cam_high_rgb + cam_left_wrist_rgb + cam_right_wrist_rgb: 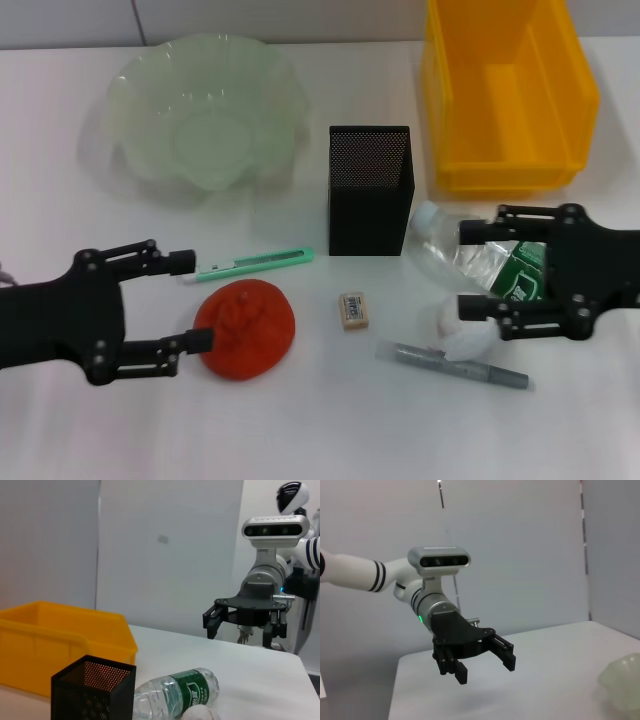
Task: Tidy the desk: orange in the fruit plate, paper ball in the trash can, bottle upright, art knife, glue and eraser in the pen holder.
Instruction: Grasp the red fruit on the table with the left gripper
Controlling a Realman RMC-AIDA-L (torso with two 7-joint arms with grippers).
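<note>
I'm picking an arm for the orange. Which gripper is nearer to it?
Left. The left gripper is open right beside the orange, while the right gripper is open across the desk, above the lying bottle.

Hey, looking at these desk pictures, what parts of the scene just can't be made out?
- Bottle, head view: the right gripper covers much of its body; its label text is unreadable.
- Paper ball, head view: partly hidden under the same gripper; in the left wrist view the bottom edge cuts it off.
- Eraser, head view: print too small to read.
- Pen holder, head view: inside too dark to see.
- Fruit plate, right wrist view: cut off by the edge.
</note>
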